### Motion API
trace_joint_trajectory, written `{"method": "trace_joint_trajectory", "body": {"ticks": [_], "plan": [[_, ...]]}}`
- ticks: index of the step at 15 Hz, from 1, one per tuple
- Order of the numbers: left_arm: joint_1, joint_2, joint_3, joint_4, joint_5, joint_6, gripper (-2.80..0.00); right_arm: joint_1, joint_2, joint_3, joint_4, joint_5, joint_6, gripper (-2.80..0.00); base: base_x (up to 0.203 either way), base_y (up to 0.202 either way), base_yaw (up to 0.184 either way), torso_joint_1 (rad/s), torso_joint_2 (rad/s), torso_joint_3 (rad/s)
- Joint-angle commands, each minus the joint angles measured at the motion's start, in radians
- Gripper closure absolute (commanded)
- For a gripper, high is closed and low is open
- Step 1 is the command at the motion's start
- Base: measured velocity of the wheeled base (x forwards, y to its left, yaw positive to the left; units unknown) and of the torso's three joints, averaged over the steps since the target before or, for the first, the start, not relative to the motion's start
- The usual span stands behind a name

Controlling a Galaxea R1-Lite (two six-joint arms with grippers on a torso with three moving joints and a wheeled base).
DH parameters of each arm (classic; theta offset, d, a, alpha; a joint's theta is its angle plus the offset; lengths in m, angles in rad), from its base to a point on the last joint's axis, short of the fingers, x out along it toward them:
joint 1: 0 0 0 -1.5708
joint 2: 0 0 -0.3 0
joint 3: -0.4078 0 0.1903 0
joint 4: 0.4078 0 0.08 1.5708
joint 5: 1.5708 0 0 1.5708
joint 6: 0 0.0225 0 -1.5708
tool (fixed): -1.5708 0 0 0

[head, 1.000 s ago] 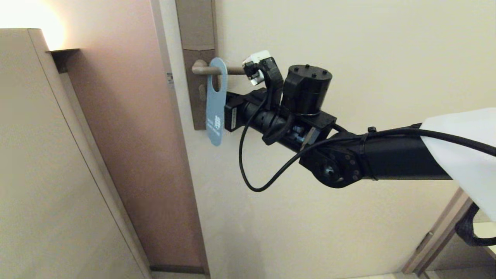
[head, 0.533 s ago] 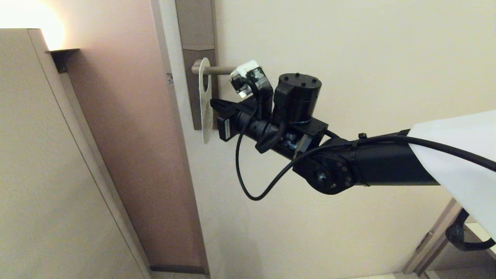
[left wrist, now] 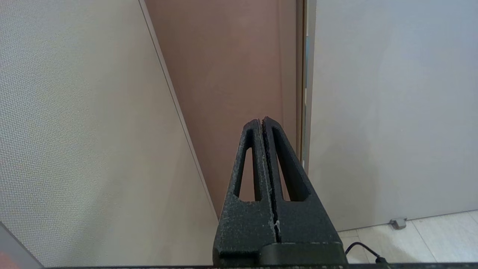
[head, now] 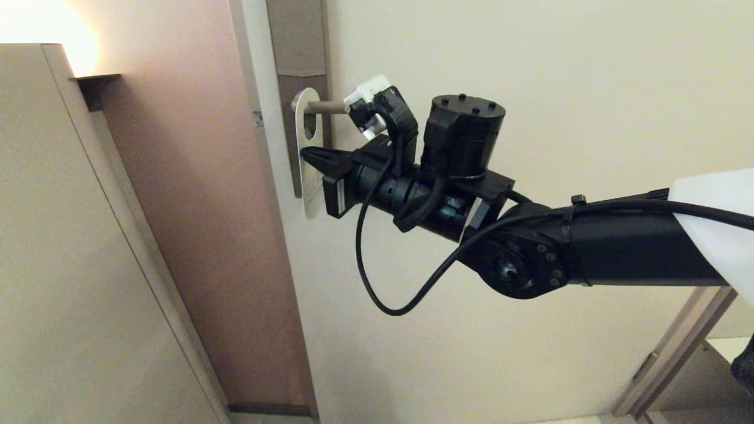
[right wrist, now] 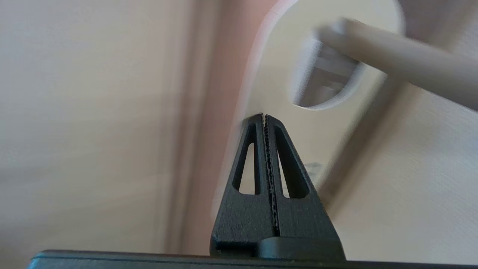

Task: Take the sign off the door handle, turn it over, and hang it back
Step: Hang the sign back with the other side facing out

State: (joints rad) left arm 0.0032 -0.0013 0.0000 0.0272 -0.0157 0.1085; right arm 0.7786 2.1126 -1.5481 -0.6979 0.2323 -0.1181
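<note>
The sign (head: 307, 153), white face outward, hangs on the handle (head: 324, 107) against its plate. Right claw (head: 307, 154), fingers together, tips touch the sign below the handle. Left claw (left wrist: 262, 121) is parked, fingers together.

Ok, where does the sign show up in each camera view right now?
Head view: the sign hangs on the door handle, upper left of centre, white face showing.
Left wrist view: not in it.
Right wrist view: upper middle, just beyond the shut right gripper.
Shared landmark: the door handle through the sign's hole.
</note>
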Motion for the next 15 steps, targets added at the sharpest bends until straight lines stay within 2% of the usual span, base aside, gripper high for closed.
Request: {"method": "trace_joint_trajectory", "body": {"ticks": [1,4,10,15], "plan": [[0.0,0.001,0.0,0.0,0.0,0.0,0.0,0.007,-0.028,0.0,0.006,0.04,-0.001,0.0,0.0,0.0,0.0,0.0,0.0,0.0],[0.0,0.001,0.0,0.0,0.0,0.0,0.0,0.019,-0.03,0.002,0.01,0.077,-0.002,0.0,0.0,0.0,0.0,0.0,0.0,0.0],[0.0,0.001,0.0,0.0,0.0,0.0,0.0,0.037,0.032,-0.009,-0.057,0.067,-0.023,0.0,0.0,0.0,0.0,0.0,0.0,0.0],[0.0,0.001,0.0,0.0,0.0,0.0,0.0,0.042,0.082,-0.015,-0.127,0.008,-0.031,0.0,0.0,0.0,0.0,0.0,0.0,0.0]]}}
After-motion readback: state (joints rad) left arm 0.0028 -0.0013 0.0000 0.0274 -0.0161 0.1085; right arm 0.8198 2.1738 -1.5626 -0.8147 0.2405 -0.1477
